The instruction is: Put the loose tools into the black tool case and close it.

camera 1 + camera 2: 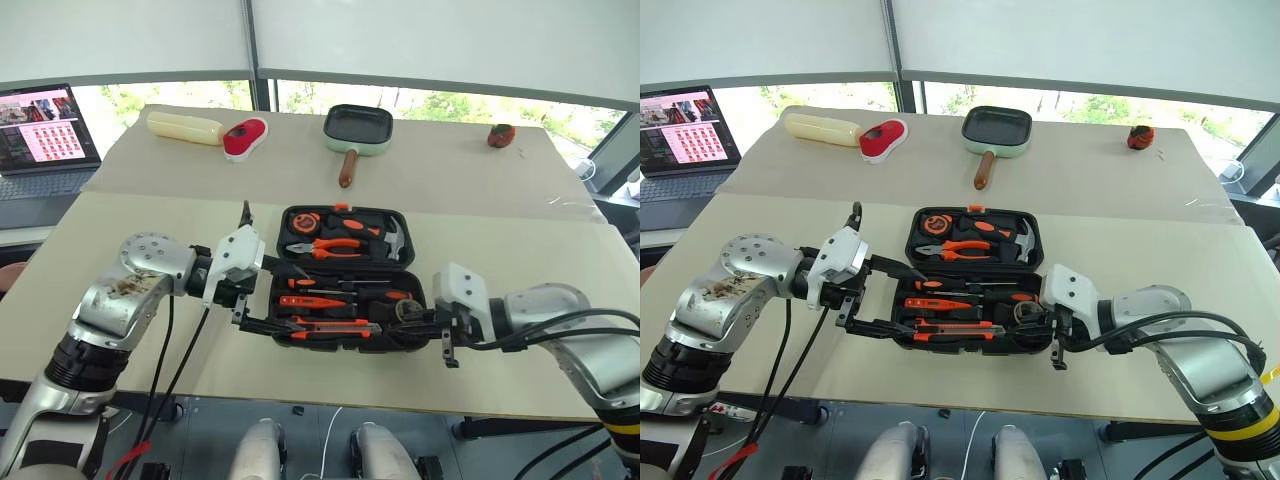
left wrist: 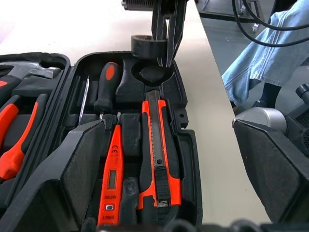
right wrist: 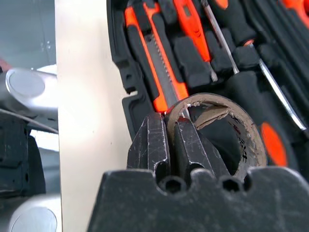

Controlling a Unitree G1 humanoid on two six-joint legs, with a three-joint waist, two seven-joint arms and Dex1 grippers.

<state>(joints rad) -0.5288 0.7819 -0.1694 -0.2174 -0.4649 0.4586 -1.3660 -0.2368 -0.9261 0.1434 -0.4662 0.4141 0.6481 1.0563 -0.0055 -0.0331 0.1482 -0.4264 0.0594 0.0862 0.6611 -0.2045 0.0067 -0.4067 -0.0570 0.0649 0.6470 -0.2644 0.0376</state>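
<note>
In the left eye view, the black tool case (image 1: 345,275) lay open at the centre of the frame on the pale table (image 1: 500,250), its far half holding orange-handled pliers (image 1: 330,247) and a silver-headed hammer (image 1: 397,240), its near half holding the screwdrivers and the utility knife (image 1: 325,326). My left gripper (image 1: 262,300) sat at the case's left edge with its fingers spread wide and nothing between them. My right gripper (image 1: 425,322) sat at the case's lower right corner, pinched onto the small black tape roll (image 1: 408,311). A pale-green square pan (image 1: 357,129) stood toward the upper centre, a laptop (image 1: 40,135) at the upper left. In the left wrist view, the orange tester screwdriver (image 2: 112,176) and the utility knife (image 2: 159,154) lay side by side in their recesses at lower centre, a black-and-orange screwdriver (image 2: 105,87) above them, and my right gripper's fingers (image 2: 166,29) held the tape roll (image 2: 145,47) at the top of the frame, just over the round recess (image 2: 153,74). A person's jeans-clad leg (image 2: 263,53) showed at the upper right. In the right wrist view, my two fingers (image 3: 157,145) clamped the wall of the tape roll (image 3: 227,128) at centre, with the knife (image 3: 157,63) behind at upper centre.
</note>
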